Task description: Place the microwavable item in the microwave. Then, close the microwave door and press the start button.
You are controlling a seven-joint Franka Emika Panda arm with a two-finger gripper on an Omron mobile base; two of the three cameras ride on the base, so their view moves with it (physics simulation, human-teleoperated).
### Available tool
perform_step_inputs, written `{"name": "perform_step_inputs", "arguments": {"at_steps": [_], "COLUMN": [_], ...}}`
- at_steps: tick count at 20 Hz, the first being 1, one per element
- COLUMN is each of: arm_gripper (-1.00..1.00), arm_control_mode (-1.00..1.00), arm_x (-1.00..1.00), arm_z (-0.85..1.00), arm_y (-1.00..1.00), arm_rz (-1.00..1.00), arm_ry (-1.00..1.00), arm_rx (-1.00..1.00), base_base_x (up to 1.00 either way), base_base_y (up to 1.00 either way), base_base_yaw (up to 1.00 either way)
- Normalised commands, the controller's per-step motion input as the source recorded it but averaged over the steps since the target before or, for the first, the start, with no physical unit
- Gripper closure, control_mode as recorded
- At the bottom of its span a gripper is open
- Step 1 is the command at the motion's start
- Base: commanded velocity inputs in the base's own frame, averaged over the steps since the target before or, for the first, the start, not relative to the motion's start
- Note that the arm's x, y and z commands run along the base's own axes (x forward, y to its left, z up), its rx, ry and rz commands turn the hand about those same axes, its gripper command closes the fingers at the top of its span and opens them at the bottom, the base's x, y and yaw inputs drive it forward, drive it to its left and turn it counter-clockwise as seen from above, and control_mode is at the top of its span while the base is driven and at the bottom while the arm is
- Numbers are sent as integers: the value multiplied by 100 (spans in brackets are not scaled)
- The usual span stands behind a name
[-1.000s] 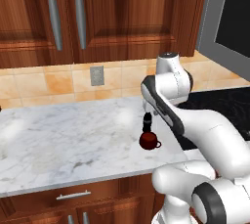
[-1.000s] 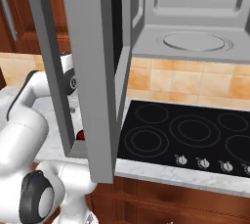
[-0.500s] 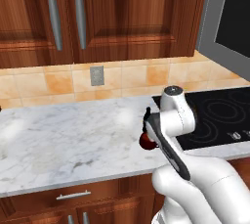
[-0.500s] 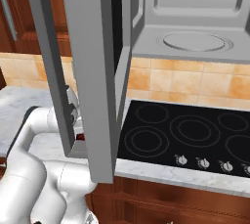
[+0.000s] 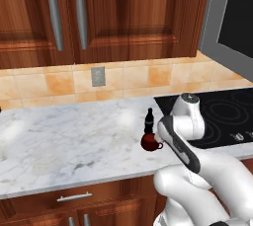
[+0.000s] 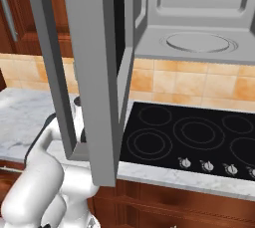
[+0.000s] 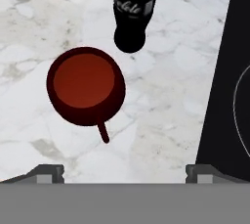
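Observation:
The microwavable item, a dark red mug, stands upright on the marble counter with its handle pointing toward my hand. My gripper hovers above it, open, with the fingertips wide apart and nothing between them. In the left base view the mug sits just left of my arm. The microwave hangs above the cooktop, and its grey interior and round turntable are exposed. The microwave door is swung wide open, and its dark glass shows at the upper right of the left base view.
A small black cola bottle stands right behind the mug, also seen as a bottle from the left base. The black cooktop borders the counter on the right. Wooden cabinets hang above the marble counter.
My arm has swung down and back, bringing the hand lower over the mug. The mug and bottle have stayed put.

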Motion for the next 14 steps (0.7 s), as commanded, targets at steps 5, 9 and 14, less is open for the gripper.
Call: {"name": "perform_step_inputs", "arguments": {"at_steps": [5,9,14], "arm_gripper": [-100,-100,-100], "arm_control_mode": [-100,-100,-100], "arm_x": [59,6,0], "arm_z": [-24,-52,-47], "arm_y": [0,9,15], "arm_rz": [7,8,6], "arm_ry": [11,10,10], "arm_rx": [6,0,0], "base_base_x": [0,0,0], "base_base_y": [0,0,0], "base_base_yaw": [0,0,0]}}
